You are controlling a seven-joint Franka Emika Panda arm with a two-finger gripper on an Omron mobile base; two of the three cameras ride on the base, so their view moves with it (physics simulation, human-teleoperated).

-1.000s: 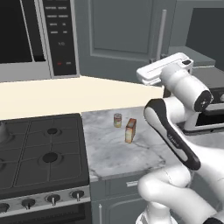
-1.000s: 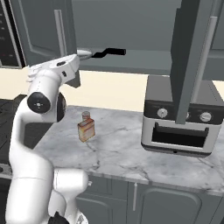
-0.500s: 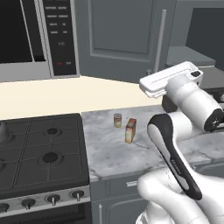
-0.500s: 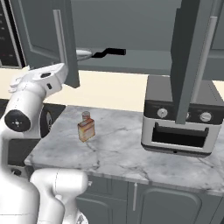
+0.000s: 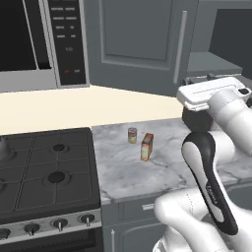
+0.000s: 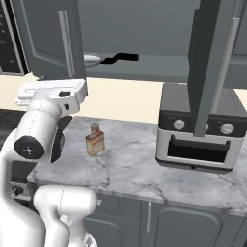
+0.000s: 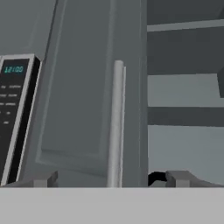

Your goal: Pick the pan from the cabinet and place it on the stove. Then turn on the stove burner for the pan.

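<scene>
The pan (image 6: 93, 60) lies on the lower shelf of the open cabinet (image 6: 159, 67), its black handle (image 6: 123, 57) pointing right and its steel bowl partly hidden behind the left door (image 6: 46, 36). My gripper (image 7: 111, 180) is open and empty, facing that door's bar handle (image 7: 114, 127) from a short way off. My hand (image 5: 210, 93) hovers above the counter, right of the stove (image 5: 29, 170). On the stove, the stove burner (image 5: 56, 177) sits in the near row.
A microwave (image 5: 34, 42) hangs above the stove. On the marble counter (image 5: 123, 172) stand a small can (image 5: 132, 135) and a box (image 5: 146, 146). The box, the can and a toaster oven (image 6: 198, 140) show in the right base view. The right cabinet door (image 6: 212, 62) hangs open over the oven.
The jaws have opened wide and let go of the left door. My hand has drawn back and dropped lower, away from the cabinet. The door stays swung open.
</scene>
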